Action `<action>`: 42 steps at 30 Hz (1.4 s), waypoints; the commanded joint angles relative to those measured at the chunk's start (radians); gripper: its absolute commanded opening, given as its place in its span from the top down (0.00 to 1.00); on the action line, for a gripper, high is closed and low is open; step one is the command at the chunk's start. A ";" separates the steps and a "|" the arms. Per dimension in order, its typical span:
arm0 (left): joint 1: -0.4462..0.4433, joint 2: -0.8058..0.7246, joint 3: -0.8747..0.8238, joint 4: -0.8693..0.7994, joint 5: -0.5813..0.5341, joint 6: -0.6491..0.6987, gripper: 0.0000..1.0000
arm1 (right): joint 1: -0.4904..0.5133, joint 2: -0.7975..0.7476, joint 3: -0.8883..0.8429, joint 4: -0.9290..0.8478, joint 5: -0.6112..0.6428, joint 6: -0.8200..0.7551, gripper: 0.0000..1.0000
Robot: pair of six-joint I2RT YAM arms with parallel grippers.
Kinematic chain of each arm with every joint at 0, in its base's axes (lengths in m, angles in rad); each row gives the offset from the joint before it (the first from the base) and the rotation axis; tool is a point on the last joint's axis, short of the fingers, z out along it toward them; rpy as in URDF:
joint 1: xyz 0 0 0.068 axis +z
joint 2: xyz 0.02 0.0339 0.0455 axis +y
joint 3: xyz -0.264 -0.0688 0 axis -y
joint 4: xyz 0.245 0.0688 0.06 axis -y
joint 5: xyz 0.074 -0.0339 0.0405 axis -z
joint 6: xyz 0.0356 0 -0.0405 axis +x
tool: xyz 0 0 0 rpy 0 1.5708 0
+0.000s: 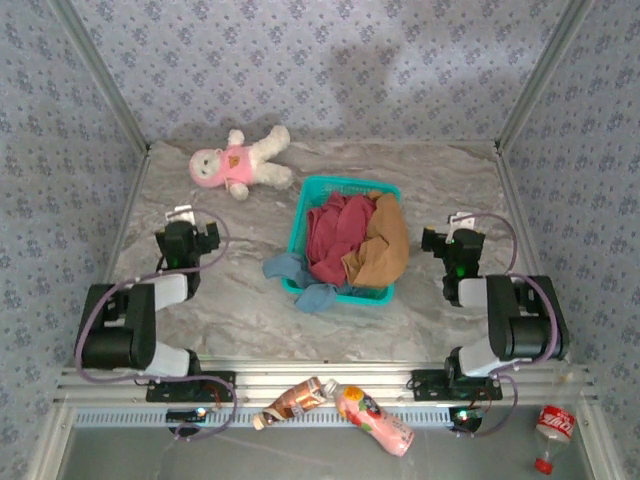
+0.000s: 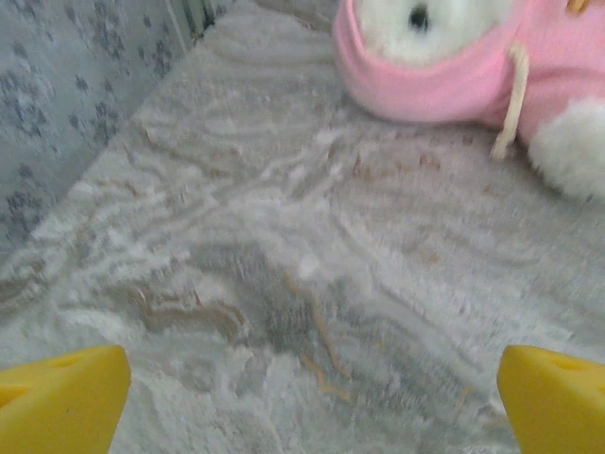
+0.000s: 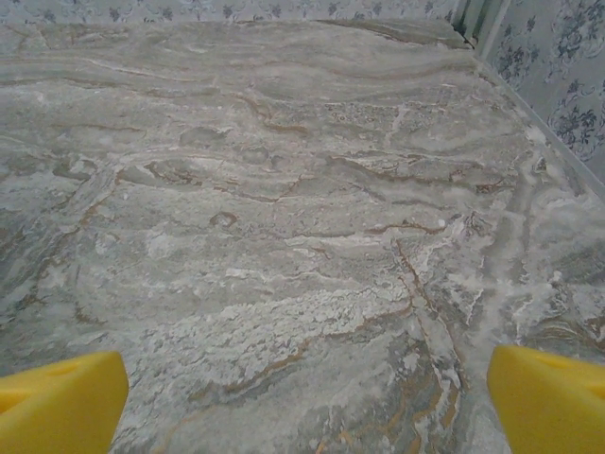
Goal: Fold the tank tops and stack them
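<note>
We're at step zero: nothing folded, nothing stacked, all three tank tops bunched in the teal basket (image 1: 345, 183) mid-table.

Left gripper (image 1: 180, 214) hangs low over bare table (image 1: 230, 290), jaws spread wide and empty. Its wrist view shows yellow fingertips (image 2: 57, 397) far apart, with the plush doll (image 2: 454, 57) just ahead.

Dusty blue top (image 1: 300, 282) spills over the basket's near-left corner onto the table. Dark red top (image 1: 335, 240) is heaped in the middle. Tan-brown top (image 1: 385, 245) drapes over the right wall. All are crumpled and overlapping; we can't make out hems or straps.

Right gripper (image 1: 460, 224) sits right of the basket, also wide open on nothing, with bare marble under its fingertips (image 3: 548, 397).

We'd judge the next move is to pull one top out. Blue looks easiest for the left arm since it already overhangs. It needs a pinch on one layer only, then a spread flat on open table. The risk is dragging the basket or a second top along.
</note>
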 commanded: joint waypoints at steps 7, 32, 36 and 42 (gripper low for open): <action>-0.123 -0.180 0.419 -0.743 0.152 -0.123 0.00 | 0.018 -0.386 0.141 -0.482 -0.199 0.005 0.00; -0.733 0.237 0.892 -0.951 0.511 -0.407 0.13 | 0.227 -0.527 0.560 -1.609 -0.425 0.118 0.00; -0.776 0.323 0.940 -0.901 0.591 -0.400 0.17 | 0.228 -0.501 0.562 -1.604 -0.440 0.156 0.00; -0.820 0.475 1.026 -0.882 0.695 -0.388 0.24 | 0.224 -0.527 0.526 -1.611 -0.475 0.241 0.00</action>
